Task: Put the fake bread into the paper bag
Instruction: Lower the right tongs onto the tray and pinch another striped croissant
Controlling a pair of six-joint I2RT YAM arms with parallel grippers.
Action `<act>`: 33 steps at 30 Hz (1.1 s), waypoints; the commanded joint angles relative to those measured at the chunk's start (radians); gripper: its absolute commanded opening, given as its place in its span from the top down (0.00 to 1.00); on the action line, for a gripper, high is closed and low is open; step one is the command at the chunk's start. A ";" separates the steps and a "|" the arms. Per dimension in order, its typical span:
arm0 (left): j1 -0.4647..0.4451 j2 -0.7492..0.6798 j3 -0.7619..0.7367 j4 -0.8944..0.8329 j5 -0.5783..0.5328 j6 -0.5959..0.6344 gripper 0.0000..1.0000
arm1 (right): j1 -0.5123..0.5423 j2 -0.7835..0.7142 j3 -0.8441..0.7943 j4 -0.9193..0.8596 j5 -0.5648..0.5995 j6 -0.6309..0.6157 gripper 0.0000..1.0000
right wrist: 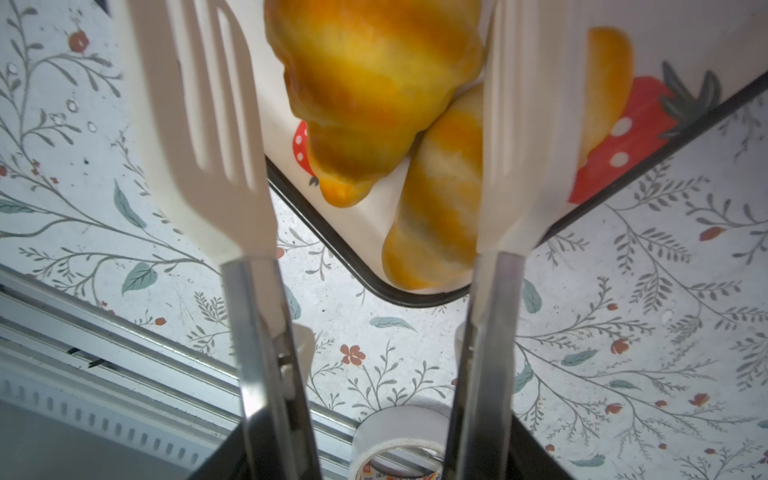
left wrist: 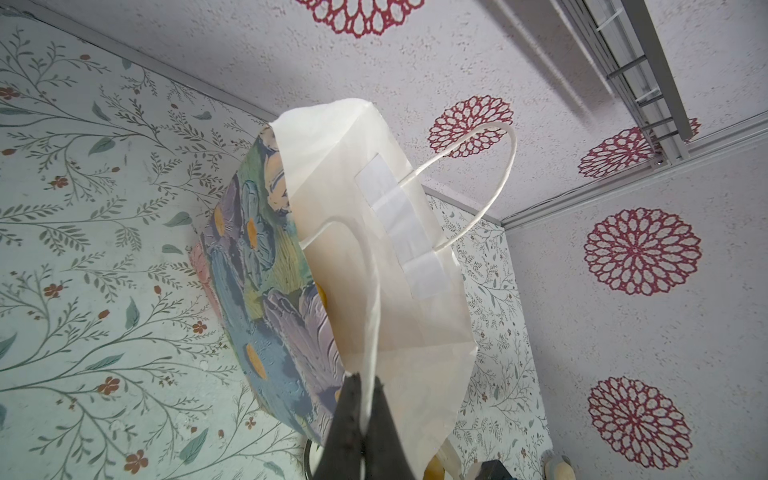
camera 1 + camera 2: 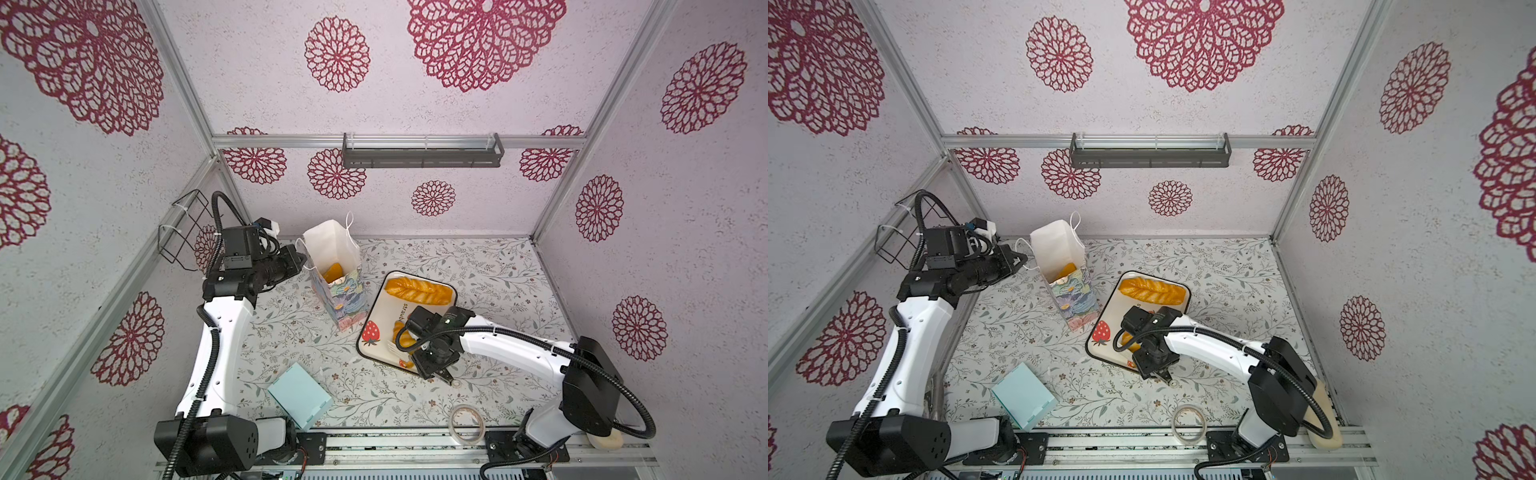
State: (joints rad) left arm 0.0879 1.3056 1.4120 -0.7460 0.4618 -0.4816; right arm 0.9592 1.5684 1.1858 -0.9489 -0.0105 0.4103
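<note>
1. The left gripper (image 2: 365,384) is pinching a cord handle (image 2: 374,311) of the paper bag (image 2: 257,270), with its jaws pressed together on the thin white cord.
2. In both top views the paper bag (image 3: 345,299) (image 3: 1079,303) is standing left of centre on the floral table (image 3: 498,270). Its mouth is gaping open, and the left gripper (image 3: 301,262) is sitting at its upper-left rim.
3. One orange bread piece (image 3: 333,272) (image 3: 1066,271) is lying inside the bag, showing against the white lining.
4. The right gripper (image 1: 380,440) is clamping the metal arms of a pair of white slotted tongs (image 1: 232,216).
5. In the right wrist view the tong heads are standing apart on either side of a striped croissant (image 1: 374,83) at the top centre of the frame. The head on the left of the frame is hanging clear of it, and whether the other head is touching it cannot be told.
6. That croissant is resting on a second croissant (image 1: 436,208), and the second one's far end is peeking out at the upper right. Both are lying in a strawberry-printed tray (image 1: 332,232).
7. In both top views a long scored loaf (image 3: 417,291) (image 3: 1152,291) is lying along the tray's (image 3: 382,307) far edge, and the tray is sitting just right of the bag.
8. A light blue box (image 3: 299,395) is sitting at the lower left of the table and a tape roll (image 3: 467,424) at the lower right. A pale beige block (image 3: 606,440) is lying behind the right arm's base.
</note>
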 commanded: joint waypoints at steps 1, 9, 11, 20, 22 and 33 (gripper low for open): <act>0.009 -0.023 -0.004 0.007 0.002 0.012 1.00 | 0.005 0.005 0.041 -0.030 0.030 -0.024 0.36; 0.009 -0.017 -0.002 0.008 0.001 0.011 1.00 | 0.005 0.016 0.084 -0.042 0.051 -0.042 0.42; 0.009 -0.015 -0.002 0.007 0.000 0.011 1.00 | 0.004 0.018 0.091 -0.044 0.057 -0.045 0.44; 0.009 -0.008 0.001 0.009 0.003 0.009 1.00 | 0.000 0.029 0.141 -0.032 0.100 -0.060 0.53; 0.009 -0.006 0.002 0.007 0.003 0.009 1.00 | -0.006 0.033 0.156 -0.027 0.112 -0.063 0.53; 0.009 0.000 0.005 0.001 0.000 0.012 1.00 | -0.055 0.015 0.190 0.041 0.138 -0.051 0.55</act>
State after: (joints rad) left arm 0.0879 1.3056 1.4117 -0.7456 0.4618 -0.4801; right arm 0.9188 1.6093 1.3350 -0.9371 0.0883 0.3595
